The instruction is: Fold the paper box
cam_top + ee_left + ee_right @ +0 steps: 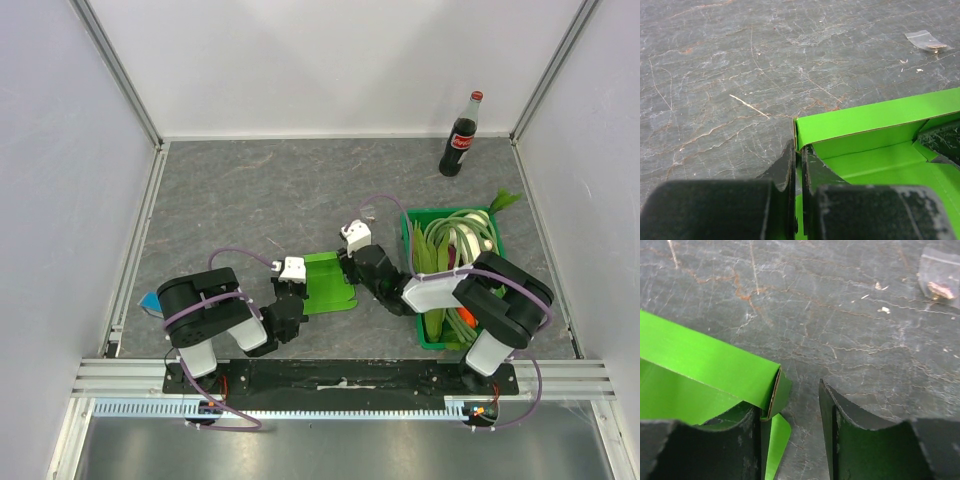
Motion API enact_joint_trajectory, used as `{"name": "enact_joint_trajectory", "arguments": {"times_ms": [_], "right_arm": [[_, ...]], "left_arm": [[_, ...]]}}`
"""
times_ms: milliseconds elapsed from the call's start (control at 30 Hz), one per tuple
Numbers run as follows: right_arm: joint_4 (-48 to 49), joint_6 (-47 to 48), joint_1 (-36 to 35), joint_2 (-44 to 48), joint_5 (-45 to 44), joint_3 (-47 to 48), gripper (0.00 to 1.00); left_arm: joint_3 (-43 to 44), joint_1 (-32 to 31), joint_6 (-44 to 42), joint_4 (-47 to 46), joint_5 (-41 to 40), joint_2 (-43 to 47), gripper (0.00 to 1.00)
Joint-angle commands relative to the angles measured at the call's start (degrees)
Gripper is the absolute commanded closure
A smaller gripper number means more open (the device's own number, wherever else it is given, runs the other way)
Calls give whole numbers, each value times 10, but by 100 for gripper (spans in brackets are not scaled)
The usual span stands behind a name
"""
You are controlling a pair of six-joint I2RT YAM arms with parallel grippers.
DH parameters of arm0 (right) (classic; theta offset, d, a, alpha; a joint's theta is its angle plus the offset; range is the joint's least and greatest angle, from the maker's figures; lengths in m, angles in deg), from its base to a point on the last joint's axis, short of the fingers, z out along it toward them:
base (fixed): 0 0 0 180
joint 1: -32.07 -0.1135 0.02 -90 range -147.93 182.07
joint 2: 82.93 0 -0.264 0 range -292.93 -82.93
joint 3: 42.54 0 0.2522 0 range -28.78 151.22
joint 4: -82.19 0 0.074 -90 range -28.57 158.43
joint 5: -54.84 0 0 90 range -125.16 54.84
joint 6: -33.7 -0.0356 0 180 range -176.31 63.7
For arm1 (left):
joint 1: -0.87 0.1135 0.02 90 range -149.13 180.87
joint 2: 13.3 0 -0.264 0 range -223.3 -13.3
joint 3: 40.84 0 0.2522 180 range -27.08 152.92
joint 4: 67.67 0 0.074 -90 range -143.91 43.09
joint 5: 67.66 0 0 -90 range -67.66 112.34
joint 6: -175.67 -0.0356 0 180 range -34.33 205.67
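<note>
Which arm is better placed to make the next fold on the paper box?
Right. Its jaws stand open at the box's folded corner, free to press the next flap. The left jaws are shut on the opposite edge, so that arm is probably best used as the anchor.

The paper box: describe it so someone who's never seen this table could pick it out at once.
On the grey table, look between the left gripper and right gripper. The paper box lies there, thin lime-green card with folded-up walls. It is brighter, flatter and smaller than the darker green crate of vegetables on its right.
</note>
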Motion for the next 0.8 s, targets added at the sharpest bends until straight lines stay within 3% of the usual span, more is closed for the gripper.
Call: {"name": "enact_joint_trajectory", "arguments": {"times_ms": [0,133,433,767], "right_arm": [[8,31,28,14,122,-21,52],[9,46,38,17,198,-25,48],[20,42,45,54,108,-45,50],[39,51,45,9,143,1,55]], "left_arm": [[-3,-2,-9,-183,-32,-1,98],[-1,-2,-11,-184,-33,-3,98],[0,-2,-11,-184,-31,-3,98],[1,-3,-16,-183,-27,-5,98]]}}
